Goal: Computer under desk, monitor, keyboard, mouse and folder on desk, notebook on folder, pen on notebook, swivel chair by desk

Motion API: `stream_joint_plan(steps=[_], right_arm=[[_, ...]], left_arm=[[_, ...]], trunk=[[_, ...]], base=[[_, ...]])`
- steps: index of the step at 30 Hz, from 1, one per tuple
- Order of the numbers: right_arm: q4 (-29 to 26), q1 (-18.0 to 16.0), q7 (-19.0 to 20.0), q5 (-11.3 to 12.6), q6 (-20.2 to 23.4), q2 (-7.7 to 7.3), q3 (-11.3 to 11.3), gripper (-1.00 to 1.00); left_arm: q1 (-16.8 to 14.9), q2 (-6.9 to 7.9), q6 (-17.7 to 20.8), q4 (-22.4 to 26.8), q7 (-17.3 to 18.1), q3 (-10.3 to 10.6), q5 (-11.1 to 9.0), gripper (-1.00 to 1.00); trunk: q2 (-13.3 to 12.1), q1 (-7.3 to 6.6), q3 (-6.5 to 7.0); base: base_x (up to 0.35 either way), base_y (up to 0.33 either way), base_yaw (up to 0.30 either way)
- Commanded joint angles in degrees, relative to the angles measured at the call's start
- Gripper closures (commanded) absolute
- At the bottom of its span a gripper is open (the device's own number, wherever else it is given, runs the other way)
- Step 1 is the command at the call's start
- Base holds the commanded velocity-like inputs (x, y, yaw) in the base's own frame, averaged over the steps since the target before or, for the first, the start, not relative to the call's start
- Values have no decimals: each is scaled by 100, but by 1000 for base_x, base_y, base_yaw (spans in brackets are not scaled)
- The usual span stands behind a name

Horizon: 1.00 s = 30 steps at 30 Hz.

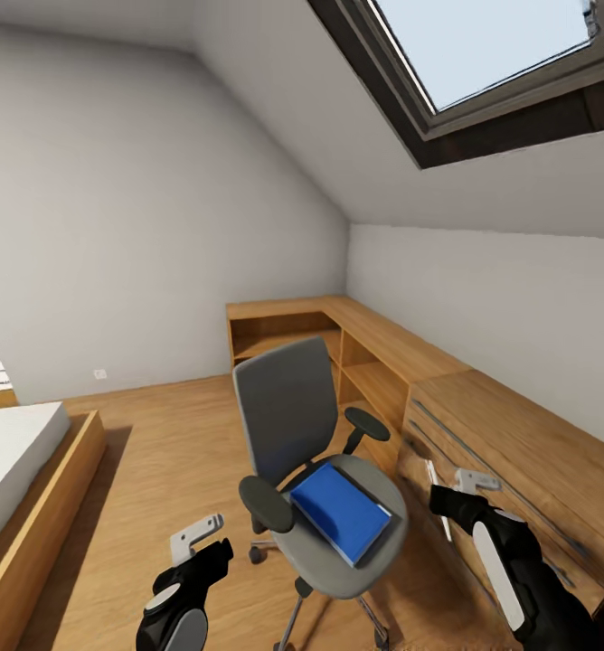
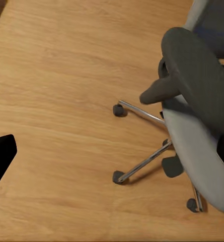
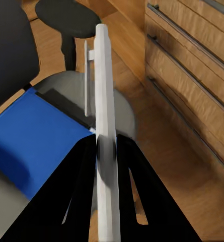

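While the swivel chair (image 1: 316, 470) is standing at lower centre of the head view, the blue folder (image 1: 341, 510) is lying flat on its grey seat, so the folder move is not yet done. Beside it at right is a light wooden drawer unit (image 1: 510, 452). The right hand (image 1: 465, 493) is hovering just right of the seat, its fingers looking nearly together and gripping the white pen. The left hand (image 1: 196, 535) is hanging lower left over the wood floor (image 1: 157, 452); I cannot tell its opening. Nearly every step appears left.
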<state>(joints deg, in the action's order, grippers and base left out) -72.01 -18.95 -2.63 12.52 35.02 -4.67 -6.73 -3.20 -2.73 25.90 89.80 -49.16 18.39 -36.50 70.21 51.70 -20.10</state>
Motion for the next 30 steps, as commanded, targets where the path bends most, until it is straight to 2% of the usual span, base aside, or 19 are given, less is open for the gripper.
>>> stream_joint_plan(steps=[1,7,30], right_arm=[[-6,-4,-12,66,23,2,-26,100],[-6,-4,-10,66,23,10,-136,100],[1,-4,-10,66,18,19,-257,100]], left_arm=[[-5,1,21,7,-41,5,-32,-100],[-5,-5,21,-11,-41,14,-36,-100],[-5,-8,21,-24,-49,15,-46,-100]], trunk=[[-37,-22,12],[-278,-154,110],[-1200,-659,446]], base=[[0,0,-264],[0,0,-262],[0,0,-251]])
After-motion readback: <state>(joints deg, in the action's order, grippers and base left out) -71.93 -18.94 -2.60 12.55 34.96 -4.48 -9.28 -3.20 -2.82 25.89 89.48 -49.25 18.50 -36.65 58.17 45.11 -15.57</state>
